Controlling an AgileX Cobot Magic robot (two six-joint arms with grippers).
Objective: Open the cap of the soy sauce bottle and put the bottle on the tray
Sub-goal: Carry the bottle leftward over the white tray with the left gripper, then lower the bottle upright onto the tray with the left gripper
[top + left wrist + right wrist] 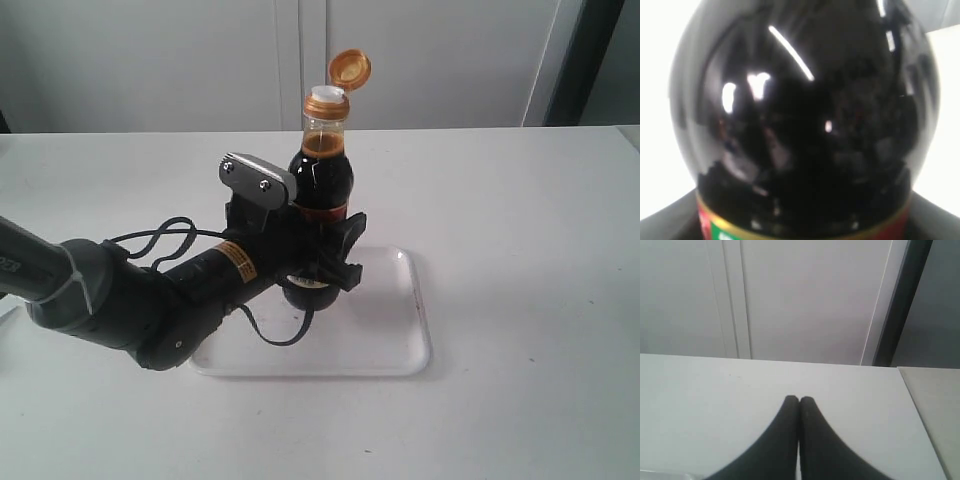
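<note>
One soy sauce bottle (322,178), its single cap (350,68) flipped open, was held upright over the one tray (400,330) by the left gripper (325,250), clamped around its body, while the right gripper (799,401) was seen closed, holding nothing.

Your black left arm (150,300) crosses the flat white plastic tray's (400,345) left half, blocking approach there; the upright dark glass soy sauce bottle (322,175) stands mid-tray. Bare tray and table (530,260) lie open rightward.
</note>
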